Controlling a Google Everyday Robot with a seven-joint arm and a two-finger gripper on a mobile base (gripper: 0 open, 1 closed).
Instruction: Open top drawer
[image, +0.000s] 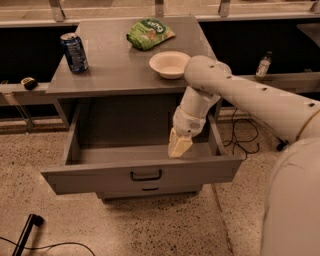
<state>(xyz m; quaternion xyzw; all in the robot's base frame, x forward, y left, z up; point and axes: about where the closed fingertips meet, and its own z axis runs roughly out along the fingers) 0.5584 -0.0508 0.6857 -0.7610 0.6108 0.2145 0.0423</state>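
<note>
Dangling tool (179, 145) point-down below the bench's (115, 70) front edge, nearer its front-right corner, inside the top drawer (90, 177); telling how far open: not possible. Presenting that drawer pulled well out, grey interior exposed, black handle (146, 175) facing forward.

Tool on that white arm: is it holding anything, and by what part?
Nothing that shows. The tool hangs inside the open top drawer, just behind its front panel, not on the black handle.
</note>
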